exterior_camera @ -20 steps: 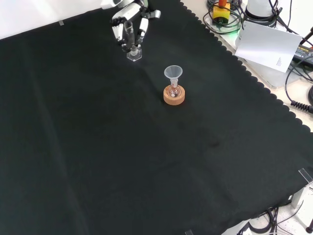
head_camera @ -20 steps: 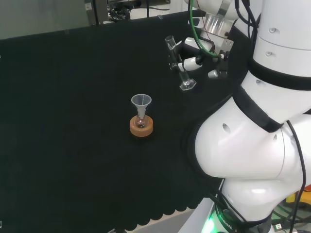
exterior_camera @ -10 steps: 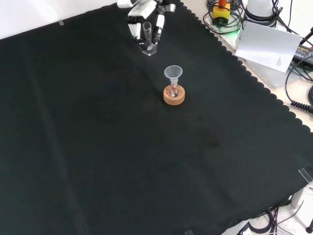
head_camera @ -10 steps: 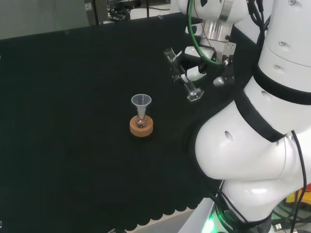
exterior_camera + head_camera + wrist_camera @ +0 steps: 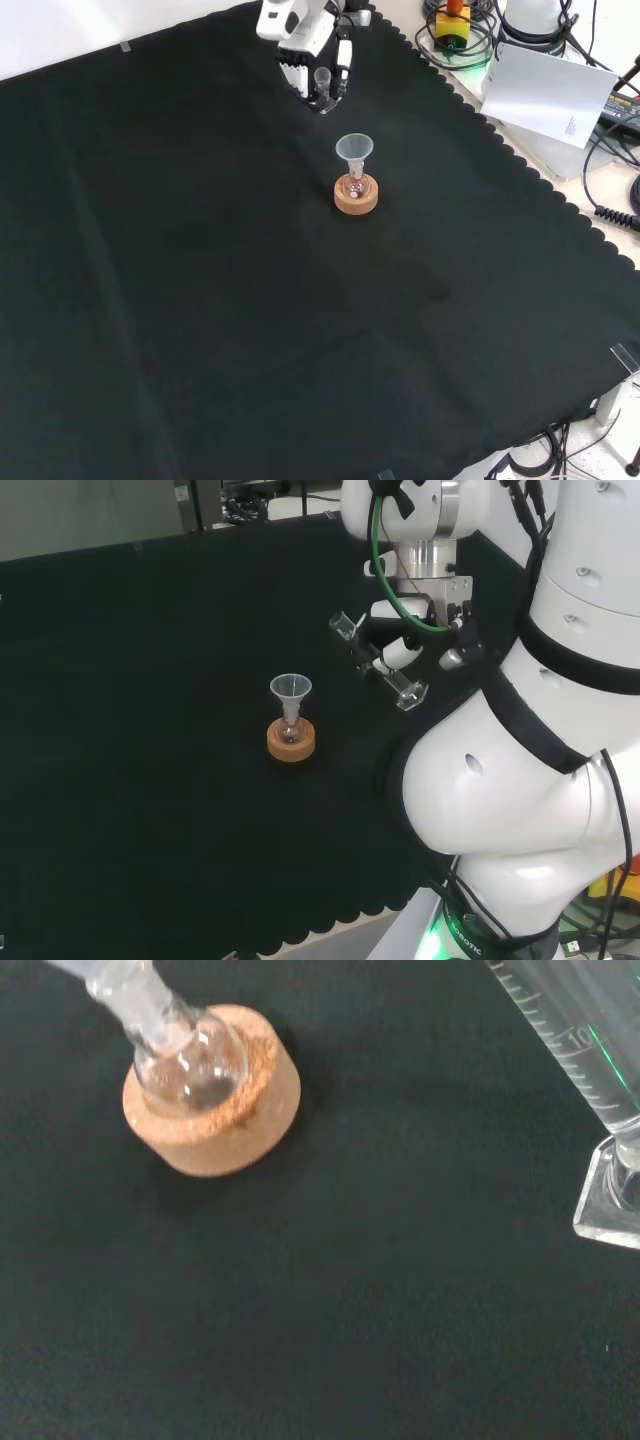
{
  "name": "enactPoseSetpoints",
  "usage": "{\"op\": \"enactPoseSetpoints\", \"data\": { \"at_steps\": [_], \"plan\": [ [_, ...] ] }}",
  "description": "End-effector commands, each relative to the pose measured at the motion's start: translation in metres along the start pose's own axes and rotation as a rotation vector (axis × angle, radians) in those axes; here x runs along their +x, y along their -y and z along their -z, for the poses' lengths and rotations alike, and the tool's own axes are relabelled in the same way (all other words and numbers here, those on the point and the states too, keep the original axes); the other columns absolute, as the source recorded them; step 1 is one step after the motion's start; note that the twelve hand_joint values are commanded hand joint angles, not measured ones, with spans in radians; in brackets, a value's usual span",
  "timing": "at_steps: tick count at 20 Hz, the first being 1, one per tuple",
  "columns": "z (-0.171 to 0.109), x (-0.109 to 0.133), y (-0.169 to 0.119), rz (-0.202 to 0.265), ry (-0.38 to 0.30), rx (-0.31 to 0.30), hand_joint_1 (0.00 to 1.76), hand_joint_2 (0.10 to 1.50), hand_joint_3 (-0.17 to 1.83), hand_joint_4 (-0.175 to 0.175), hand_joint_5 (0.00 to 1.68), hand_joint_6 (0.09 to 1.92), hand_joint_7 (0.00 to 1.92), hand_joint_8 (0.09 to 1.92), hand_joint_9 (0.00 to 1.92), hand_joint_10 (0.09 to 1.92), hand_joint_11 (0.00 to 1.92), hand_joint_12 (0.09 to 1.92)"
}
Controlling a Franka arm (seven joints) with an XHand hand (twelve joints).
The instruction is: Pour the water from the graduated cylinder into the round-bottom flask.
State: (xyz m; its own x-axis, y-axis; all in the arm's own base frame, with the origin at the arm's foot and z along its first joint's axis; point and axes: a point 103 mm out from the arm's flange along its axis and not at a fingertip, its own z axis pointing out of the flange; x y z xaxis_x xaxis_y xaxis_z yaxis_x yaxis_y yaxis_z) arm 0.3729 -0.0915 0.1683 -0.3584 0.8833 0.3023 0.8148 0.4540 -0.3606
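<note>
Already tilted, the graduated cylinder (image 5: 378, 663) is held above the black-clothed bench (image 5: 200, 300), with the hand (image 5: 400, 650) curled around its middle. In the head view its open mouth leans toward the funnel (image 5: 290, 689) but sits up and to the right of it, not yet over it. The likely risk: if the tilt deepens before the mouth is above the funnel, water would fall on the cloth. A second risk is the mouth knocking the funnel, which could tip it out of the round-bottom flask (image 5: 190, 1060). By count: one graduated cylinder, one funnel, one round-bottom flask, and one cork ring (image 5: 356, 199) holding the flask near the bench's middle. Whether water remains in the cylinder cannot be told.
</note>
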Motion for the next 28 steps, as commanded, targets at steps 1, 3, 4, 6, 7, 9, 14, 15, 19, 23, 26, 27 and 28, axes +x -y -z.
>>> {"op": "enactPoseSetpoints", "data": {
  "at_steps": [1, 3, 4, 6, 7, 9, 14, 15, 19, 23, 26, 27, 28],
  "plan": [
    [-0.010, 0.009, 0.003, -0.008, 0.048, 0.088, 1.13, 1.14, -0.02, -0.141, 0.96, 1.06, 1.24, 0.33, 1.41, 0.09, 1.33, 0.72],
    [-0.011, 0.011, 0.005, -0.019, 0.058, 0.104, 1.13, 1.14, -0.02, -0.141, 0.96, 1.06, 1.24, 0.33, 1.41, 0.09, 1.33, 0.72],
    [-0.011, 0.012, 0.006, -0.024, 0.059, 0.110, 1.13, 1.14, -0.02, -0.140, 0.96, 1.06, 1.24, 0.33, 1.41, 0.09, 1.33, 0.72],
    [-0.012, 0.015, 0.007, -0.029, 0.072, 0.135, 1.13, 1.14, -0.02, -0.140, 0.96, 1.06, 1.24, 0.33, 1.41, 0.09, 1.33, 0.71],
    [-0.013, 0.016, 0.007, -0.029, 0.080, 0.152, 1.13, 1.15, -0.02, -0.140, 0.96, 1.06, 1.24, 0.33, 1.41, 0.09, 1.33, 0.71],
    [-0.013, 0.021, 0.007, -0.027, 0.106, 0.186, 1.13, 1.15, -0.02, -0.140, 0.96, 1.06, 1.24, 0.33, 1.41, 0.09, 1.33, 0.71],
    [-0.013, 0.032, 0.007, -0.021, 0.161, 0.257, 1.13, 1.15, -0.02, -0.139, 0.95, 1.06, 1.23, 0.32, 1.41, 0.09, 1.33, 0.71],
    [-0.014, 0.035, 0.006, -0.019, 0.169, 0.272, 1.13, 1.15, -0.02, -0.139, 0.95, 1.06, 1.23, 0.32, 1.41, 0.09, 1.33, 0.71],
    [-0.014, 0.043, 0.003, -0.017, 0.201, 0.324, 1.13, 1.15, -0.02, -0.139, 0.95, 1.07, 1.23, 0.32, 1.41, 0.09, 1.33, 0.71],
    [-0.012, 0.050, -0.003, -0.024, 0.217, 0.372, 1.13, 1.15, -0.02, -0.138, 0.95, 1.07, 1.23, 0.32, 1.41, 0.09, 1.33, 0.71],
    [-0.007, 0.053, -0.008, -0.032, 0.228, 0.396, 1.13, 1.15, -0.02, -0.137, 0.95, 1.07, 1.23, 0.32, 1.41, 0.09, 1.33, 0.71],
    [-0.005, 0.054, -0.009, -0.034, 0.229, 0.403, 1.13, 1.15, -0.02, -0.137, 0.95, 1.07, 1.23, 0.32, 1.41, 0.09, 1.33, 0.71],
    [-0.004, 0.054, -0.010, -0.036, 0.232, 0.407, 1.13, 1.15, -0.02, -0.137, 0.95, 1.07, 1.24, 0.32, 1.41, 0.09, 1.33, 0.71]
  ]
}}
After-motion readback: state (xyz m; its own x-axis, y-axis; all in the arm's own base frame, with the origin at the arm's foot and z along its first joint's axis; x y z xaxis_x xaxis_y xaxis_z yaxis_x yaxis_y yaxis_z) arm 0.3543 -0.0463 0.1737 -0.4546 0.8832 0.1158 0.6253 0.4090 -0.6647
